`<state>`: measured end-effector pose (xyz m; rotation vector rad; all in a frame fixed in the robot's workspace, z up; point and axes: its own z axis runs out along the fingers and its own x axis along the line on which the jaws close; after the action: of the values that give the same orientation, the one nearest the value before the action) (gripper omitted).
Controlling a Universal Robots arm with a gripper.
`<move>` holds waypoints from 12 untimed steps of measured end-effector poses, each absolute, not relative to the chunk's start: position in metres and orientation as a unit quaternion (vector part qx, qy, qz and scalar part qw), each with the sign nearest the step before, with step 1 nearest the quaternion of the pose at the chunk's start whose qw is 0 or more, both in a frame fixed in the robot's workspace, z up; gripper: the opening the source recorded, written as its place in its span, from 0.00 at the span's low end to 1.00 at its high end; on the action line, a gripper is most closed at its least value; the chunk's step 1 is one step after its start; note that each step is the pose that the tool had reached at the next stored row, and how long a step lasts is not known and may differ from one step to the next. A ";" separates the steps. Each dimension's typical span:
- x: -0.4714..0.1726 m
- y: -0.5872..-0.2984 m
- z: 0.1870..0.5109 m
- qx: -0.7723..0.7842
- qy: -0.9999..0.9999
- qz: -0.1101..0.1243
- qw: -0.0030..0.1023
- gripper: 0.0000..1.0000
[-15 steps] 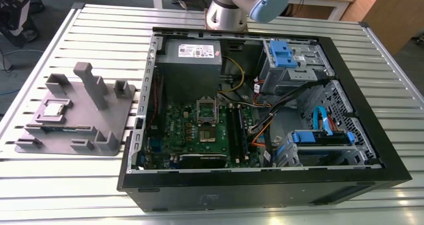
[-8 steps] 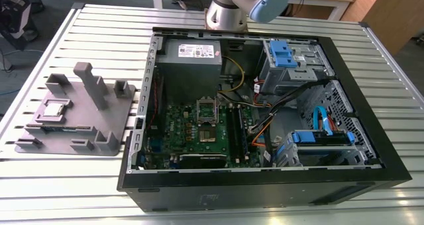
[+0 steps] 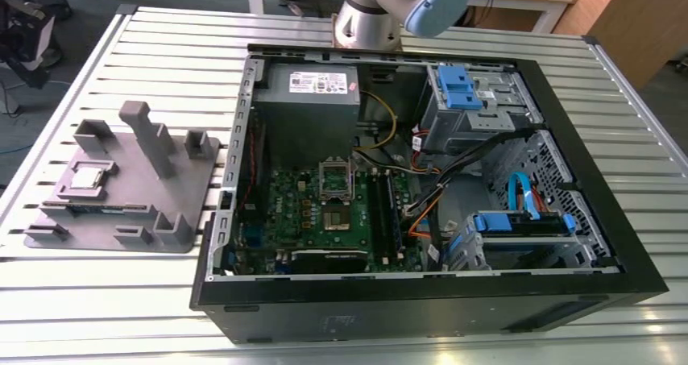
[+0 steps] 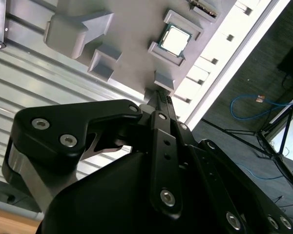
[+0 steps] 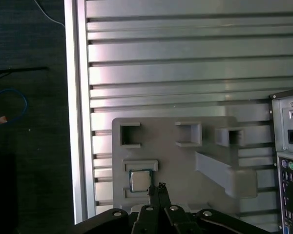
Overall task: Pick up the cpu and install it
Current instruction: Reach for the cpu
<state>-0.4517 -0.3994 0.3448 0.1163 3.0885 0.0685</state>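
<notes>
The cpu (image 3: 92, 177) is a small silver square with a green edge. It lies flat in a square recess of the grey moulded tray (image 3: 161, 212) at the exterior view's left. In both wrist views the cpu (image 5: 140, 181) (image 4: 175, 40) sits in that recess, well below the camera. My gripper (image 5: 158, 187) (image 4: 159, 96) hangs high over the tray, its black fingers pressed together with nothing between them, and the tips line up just beside the cpu. The socket frame (image 3: 335, 178) stands open on the green motherboard (image 3: 296, 212) inside the computer case.
The open black computer case (image 3: 430, 300) takes up the middle and right of the slatted metal table (image 3: 129, 300). Tall posts (image 3: 151, 139) rise from the tray near the cpu. The arm's grey column (image 3: 371, 14) stands behind the case. The table edge (image 5: 78, 122) runs close to the tray, with dark floor beyond.
</notes>
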 end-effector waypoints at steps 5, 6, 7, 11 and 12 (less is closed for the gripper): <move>-0.452 -0.399 0.338 0.038 0.999 0.022 0.025 0.11; -0.452 -0.399 0.336 0.038 0.999 0.022 0.025 0.11; -0.452 -0.399 0.335 0.038 0.999 0.022 0.025 0.11; -0.452 -0.399 0.329 0.038 0.999 0.022 0.025 0.11; -0.452 -0.399 0.328 0.038 0.999 0.022 0.025 0.11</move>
<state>-0.4520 -0.3993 0.3275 0.1162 3.0885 0.0686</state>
